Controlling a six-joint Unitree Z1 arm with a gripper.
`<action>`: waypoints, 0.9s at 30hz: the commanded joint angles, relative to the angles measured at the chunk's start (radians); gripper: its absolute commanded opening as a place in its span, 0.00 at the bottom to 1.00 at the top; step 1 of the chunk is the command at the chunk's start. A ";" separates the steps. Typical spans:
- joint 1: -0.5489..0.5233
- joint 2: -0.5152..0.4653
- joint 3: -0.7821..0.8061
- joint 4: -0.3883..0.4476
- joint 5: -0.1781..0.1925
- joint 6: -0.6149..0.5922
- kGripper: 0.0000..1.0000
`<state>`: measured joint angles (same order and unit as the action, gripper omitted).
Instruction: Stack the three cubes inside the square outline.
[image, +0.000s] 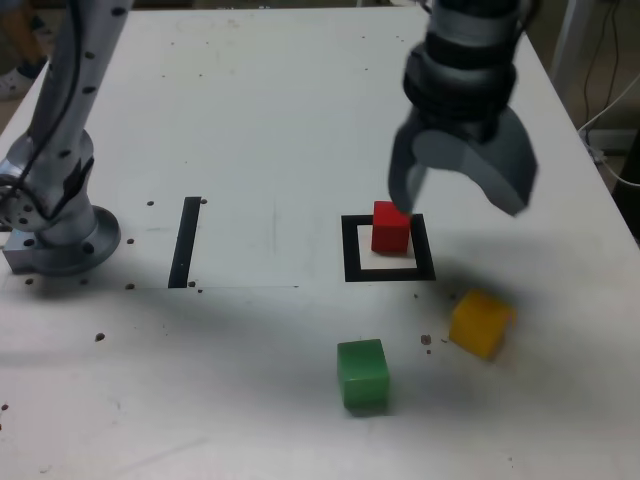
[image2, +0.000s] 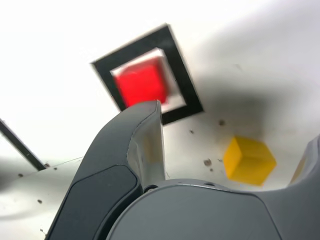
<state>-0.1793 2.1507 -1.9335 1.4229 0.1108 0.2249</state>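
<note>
Your white bench carries everything. Your gripper hangs above the far right of the square outline, jaws spread wide and holding nothing. The red cube sits inside the outline, toward its far edge. Nearer the camera, the green cube rests on the bench; the yellow cube, blurred and seemingly tilted, lies to its right.

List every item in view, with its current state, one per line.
Gripper: open, empty, raised above the table.
Red cube: sitting inside the square outline, nothing stacked on it.
Square outline: holds only the red cube.
Yellow cube: loose on the table, outside the outline.
Green cube: loose on the table, outside the outline.
</note>
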 joint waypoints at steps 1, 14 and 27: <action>-0.020 0.014 -0.019 0.007 -0.005 0.013 1.00; -0.122 0.102 -0.066 0.007 -0.035 0.047 0.98; -0.147 0.209 -0.142 -0.004 -0.072 0.058 0.54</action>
<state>-0.3244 2.3554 -2.0692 1.4206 0.0381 0.2838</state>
